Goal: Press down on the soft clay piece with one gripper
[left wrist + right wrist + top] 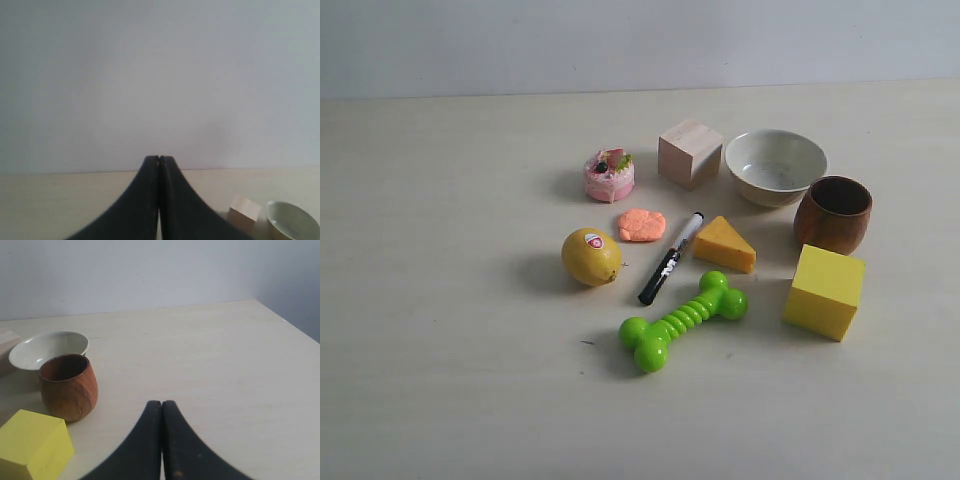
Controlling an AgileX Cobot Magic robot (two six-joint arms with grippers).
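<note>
**Approach not yet begun: both claws sitting closed, away from the clay**

The left gripper (159,159) and right gripper (161,403) are each showing fingers pressed together, pinching nothing. The soft clay piece (642,224) is lying well apart from both claws, appearing in neither wrist view, between the lemon (591,256) and the marker (669,258). It is resting flat, its long axis running roughly across the exterior view and pointing nowhere distinctly. By my judgement, the next move is calling for one closed claw to travel over the clay and then descend straight onto it.

The soft clay piece (642,224) looks matte, the bowl (775,165) glazed, the cup (833,213) wooden, the green bone (682,321) glossy plastic.
</note>
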